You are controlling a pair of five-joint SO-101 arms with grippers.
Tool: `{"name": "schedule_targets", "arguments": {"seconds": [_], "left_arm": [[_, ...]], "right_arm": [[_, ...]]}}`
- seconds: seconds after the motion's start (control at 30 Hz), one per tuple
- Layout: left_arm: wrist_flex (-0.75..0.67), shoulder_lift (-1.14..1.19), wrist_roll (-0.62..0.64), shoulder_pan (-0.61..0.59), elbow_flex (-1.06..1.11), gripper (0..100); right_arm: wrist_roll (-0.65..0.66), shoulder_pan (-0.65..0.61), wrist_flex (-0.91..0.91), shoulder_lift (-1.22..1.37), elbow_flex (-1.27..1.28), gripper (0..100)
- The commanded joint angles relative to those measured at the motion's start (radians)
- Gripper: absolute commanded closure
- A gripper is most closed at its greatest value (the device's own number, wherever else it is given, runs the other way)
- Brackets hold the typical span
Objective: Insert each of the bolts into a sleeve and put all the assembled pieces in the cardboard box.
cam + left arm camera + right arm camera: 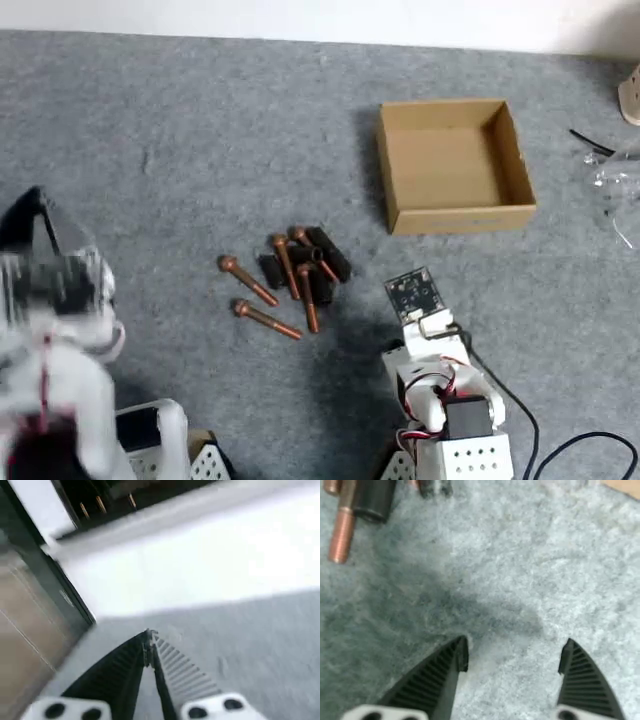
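Beneath both arms, carpet [200, 130]: grey, carrying everything I work with.
Cardboard box [460, 218]: beyond my right gripper [515, 650], slightly rightward, open top up.
Left gripper [150, 642]: lifted off the carpet, fingers pressed together.
Right gripper: fingers spread above bare carpet.
Bolts [268, 321]: copper, ahead-left of my right gripper, loosely heaped.
Sleeves [328, 252]: black, lying among them.

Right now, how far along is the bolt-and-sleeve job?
Nothing looks done: the cardboard box is empty. Nothing is in hand: the right gripper is open over bare carpet, the left gripper shut on nothing. Left to do: everything. The bolts and sleeves lie heaped outside the box, two bolts plainly loose.
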Motion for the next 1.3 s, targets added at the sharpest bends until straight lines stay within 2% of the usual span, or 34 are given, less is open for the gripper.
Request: {"name": "schedule_targets", "arguments": {"seconds": [0.0,0.1,0.17,0.27,0.37,0.5,0.67,0.83,1.07,1.27], "left_arm": [[0.178,0.456,0.000,0.013,-0.366,99],[0.273,0.628,0.012,0.015,-0.499,99],[0.279,0.710,0.074,0.015,-0.530,99],[0.258,0.808,0.132,0.016,-0.533,99],[0.261,0.877,0.137,0.051,-0.522,99],[0.250,0.892,0.137,0.147,-0.437,99],[0.137,0.892,0.209,0.295,-0.312,99],[0.037,0.892,0.288,0.369,-0.193,99],[-0.135,0.892,0.301,0.335,-0.002,99],[-0.296,0.892,0.301,0.285,0.137,99]], "right_arm": [[0.011,0.033,-0.058,-0.002,0.054,72.4],[0.012,0.071,-0.064,-0.002,0.042,72.4],[0.006,0.104,-0.074,-0.001,-0.028,72.4],[0.005,0.124,-0.065,0.010,-0.154,72.4],[0.005,0.116,-0.025,0.022,-0.306,72.4],[0.028,0.058,-0.051,0.217,-0.435,72.4],[-0.028,0.038,-0.094,0.664,-0.624,72.4],[-0.097,-0.044,-0.091,0.975,-0.858,72.4],[-0.158,-0.249,-0.101,1.222,-1.020,72.4],[-0.172,-0.291,-0.133,1.446,-1.153,72.4]]}}
